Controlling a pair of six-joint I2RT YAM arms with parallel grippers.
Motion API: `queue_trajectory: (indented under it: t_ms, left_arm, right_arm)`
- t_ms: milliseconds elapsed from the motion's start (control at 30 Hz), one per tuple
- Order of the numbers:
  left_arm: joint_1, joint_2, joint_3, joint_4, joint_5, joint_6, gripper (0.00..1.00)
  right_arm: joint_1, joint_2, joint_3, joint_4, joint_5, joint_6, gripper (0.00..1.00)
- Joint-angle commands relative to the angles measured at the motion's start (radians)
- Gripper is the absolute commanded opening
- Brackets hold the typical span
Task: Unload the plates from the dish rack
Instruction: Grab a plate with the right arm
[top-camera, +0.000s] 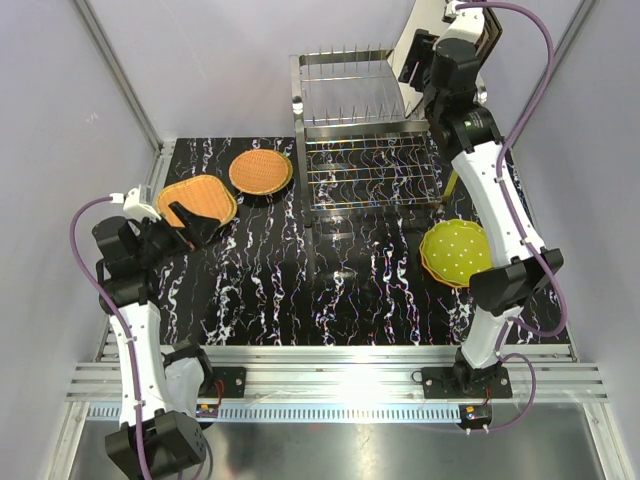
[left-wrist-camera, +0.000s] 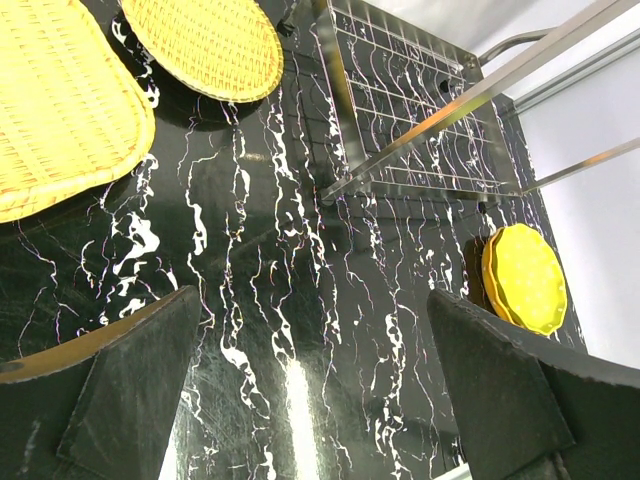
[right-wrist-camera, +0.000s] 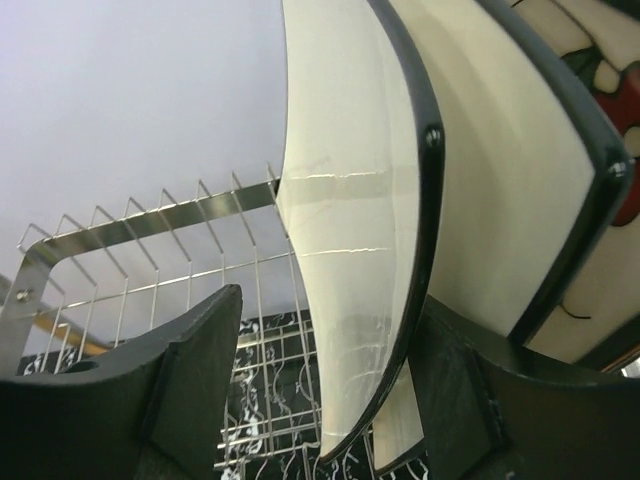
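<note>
Straddling a rim: right pincer (right-wrist-camera: 335, 340) at the dish rack (top-camera: 345, 100).
Its jaws stood apart either side of the upright cream plate (right-wrist-camera: 350, 200), edge-on between them at the rack's right end; the left pincer (left-wrist-camera: 315, 320), also apart, hovered well away.

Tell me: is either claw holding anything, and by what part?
Nothing gripped yet. The right gripper straddles the dark-rimmed edge of a cream square plate, one finger clear; the left gripper is open.
</note>
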Motion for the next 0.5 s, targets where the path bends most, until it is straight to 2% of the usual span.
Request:
queue_trajectory:
  t_ms: [0,300,467]
  left_arm:
    - [0.004,0.007,0.043,0.050,0.007,-0.021,0.99]
    - [0.004,0.021,0.048,0.059,0.004,-0.030,0.99]
    - [0.004,0.021,0.057,0.044,0.001,-0.024,0.99]
  right_arm:
    - [-0.009,0.020,-0.038,0.131,0.097,-0.057,0.71]
    - [-0.007,0.031,-0.107,0.187,0.138,-0.080,0.65]
    - [-0.007,0.014,-0.164,0.247,0.127,-0.105,0.58]
